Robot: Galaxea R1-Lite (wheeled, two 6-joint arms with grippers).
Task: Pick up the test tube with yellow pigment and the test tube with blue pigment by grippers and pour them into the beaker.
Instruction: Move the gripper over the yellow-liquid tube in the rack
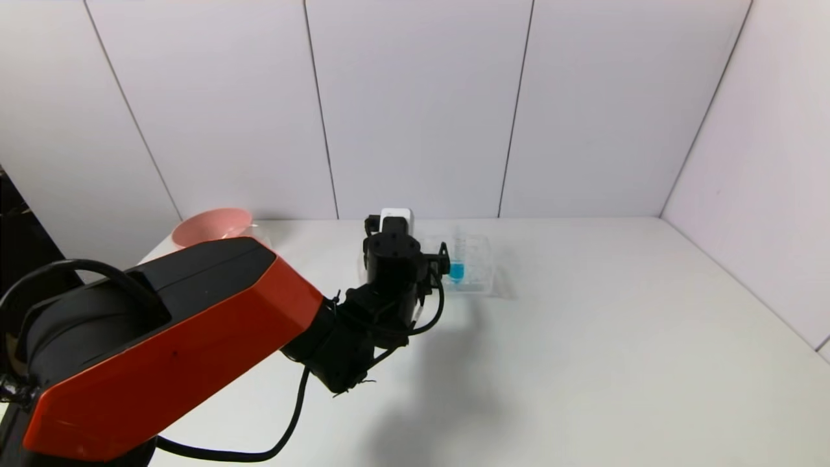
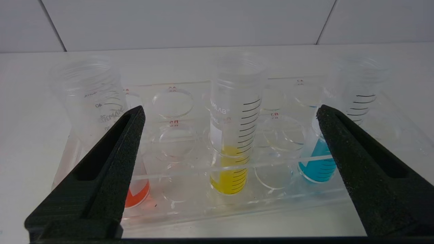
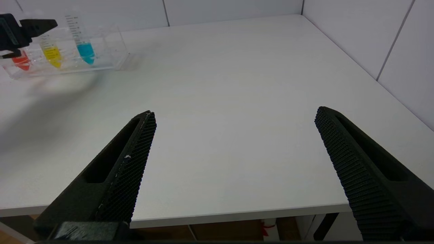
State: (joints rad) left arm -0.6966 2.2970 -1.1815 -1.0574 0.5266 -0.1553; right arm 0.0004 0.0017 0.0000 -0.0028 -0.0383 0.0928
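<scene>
Left end effector (image 2: 230,113) hides yellow tube (image 2: 232,135) from head view.

- Left arm link (image 1: 162,337): angular orange-red shell over black housing.
- Wrist section (image 1: 389,266): black cylindrical body with small screws on its end face, carrying a white box-shaped module (image 1: 395,217).
- Black cables (image 1: 292,415): looped along the forearm.
- Left gripper (image 2: 230,112) and right gripper (image 3: 234,118): pointed black fingers with slotted sides and textured pads.

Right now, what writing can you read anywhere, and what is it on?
"40": red tube, beside its scale marks.
Brand print on the yellow tube and red tube: mirrored, too blurred to read.
Red hole labels on the rack, maybe "R5" and "R3": unsure.
Blue tube: scale lines only.
</scene>
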